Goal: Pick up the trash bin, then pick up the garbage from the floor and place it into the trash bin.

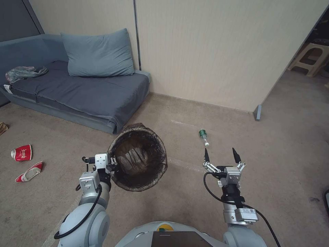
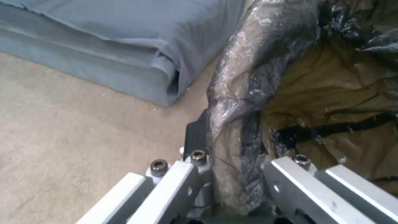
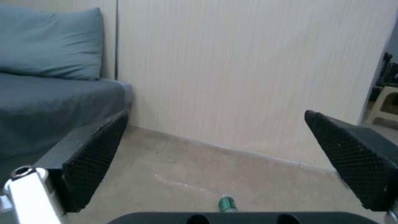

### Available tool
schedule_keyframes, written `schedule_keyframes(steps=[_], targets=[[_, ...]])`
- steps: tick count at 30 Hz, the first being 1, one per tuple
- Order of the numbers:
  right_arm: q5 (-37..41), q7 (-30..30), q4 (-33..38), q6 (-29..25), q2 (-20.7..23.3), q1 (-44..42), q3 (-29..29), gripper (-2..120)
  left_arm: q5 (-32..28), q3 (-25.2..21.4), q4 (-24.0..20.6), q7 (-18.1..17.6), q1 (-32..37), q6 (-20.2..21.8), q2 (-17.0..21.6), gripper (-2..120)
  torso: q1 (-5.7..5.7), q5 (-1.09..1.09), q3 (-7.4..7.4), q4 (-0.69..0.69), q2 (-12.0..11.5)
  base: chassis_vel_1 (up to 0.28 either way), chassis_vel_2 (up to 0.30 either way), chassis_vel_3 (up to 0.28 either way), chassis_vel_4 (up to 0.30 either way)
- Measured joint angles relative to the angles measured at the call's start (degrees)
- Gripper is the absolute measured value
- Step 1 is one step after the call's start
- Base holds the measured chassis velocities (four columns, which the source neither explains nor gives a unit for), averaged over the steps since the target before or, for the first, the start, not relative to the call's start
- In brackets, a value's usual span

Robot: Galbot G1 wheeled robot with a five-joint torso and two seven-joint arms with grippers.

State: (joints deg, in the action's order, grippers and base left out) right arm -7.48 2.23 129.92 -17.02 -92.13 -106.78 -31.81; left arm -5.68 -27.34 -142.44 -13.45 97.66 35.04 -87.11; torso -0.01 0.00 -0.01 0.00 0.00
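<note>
We have the trash bin (image 1: 138, 157) in hand: our left gripper (image 1: 110, 167) is pinched on its rim, liner and all, so the bin hangs tilted just beside that gripper with its mouth facing us. That step looks done. The garbage is still on the floor. A green bottle (image 1: 204, 136) lies just ahead of our right gripper (image 1: 221, 155), whose fingers are spread wide and empty. Two crushed red cups (image 1: 21, 152) lie well off beyond the left gripper. The left wrist view shows the liner (image 2: 244, 102) clamped between the jaws, which the head view hides.
</note>
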Motion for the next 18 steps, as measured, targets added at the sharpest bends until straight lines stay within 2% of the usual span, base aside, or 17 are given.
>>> schedule_keyframes(steps=[18], targets=[[0.09, -0.24, 0.0, -0.56, 0.0, -0.07, -0.1, 100, 0.37, 0.38, 0.61, 0.07, -0.02, -0.18, 0.04, 0, 0.0, 0.0, 0.01, 0.0, 0.0, -0.213, 0.203, 0.207, -0.208]])
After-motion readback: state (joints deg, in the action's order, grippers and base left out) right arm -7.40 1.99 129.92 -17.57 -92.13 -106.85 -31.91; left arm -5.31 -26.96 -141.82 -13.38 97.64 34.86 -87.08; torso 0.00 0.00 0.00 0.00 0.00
